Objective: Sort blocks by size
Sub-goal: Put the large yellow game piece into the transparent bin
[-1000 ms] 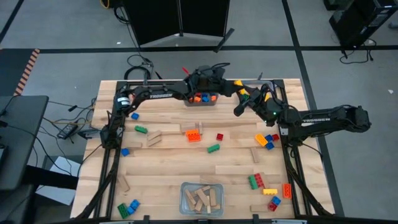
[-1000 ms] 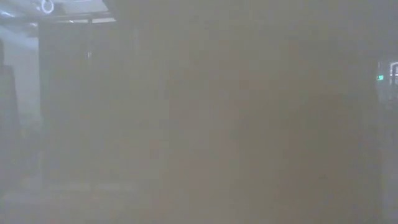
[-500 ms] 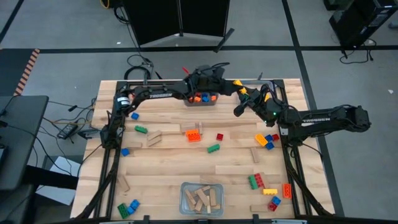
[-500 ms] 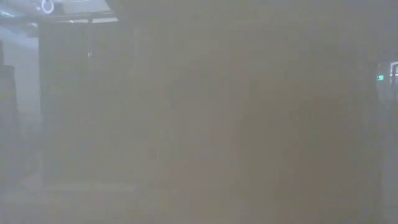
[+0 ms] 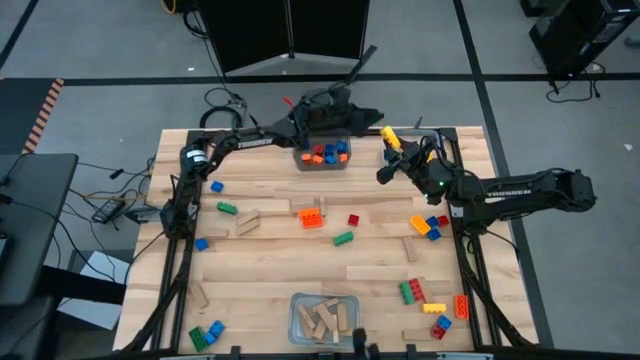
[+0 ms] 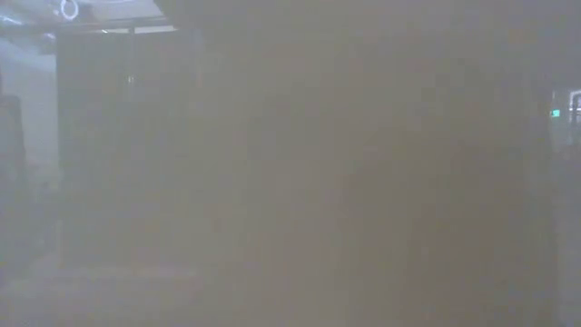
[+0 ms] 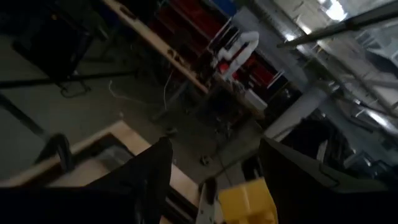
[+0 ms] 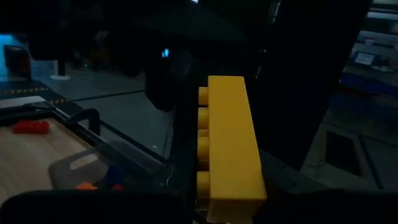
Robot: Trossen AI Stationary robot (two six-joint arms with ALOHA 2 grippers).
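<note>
Now right pincer (image 5: 384,152) grasping yellow brick (image 8: 230,146) near far table edge (image 5: 470,130); left pincer (image 5: 372,115) released beyond edge.

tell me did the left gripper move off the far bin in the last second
Yes. In the high view the left gripper has pulled back past the far bin, toward the table's far edge; before, it sat right over the bin's bricks.

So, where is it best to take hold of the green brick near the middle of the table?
Grip the green brick by its two long sides, across the narrow width, coming straight down. It lies flat and slanted on the table, nothing touching it, so turn the tool to match.
</note>
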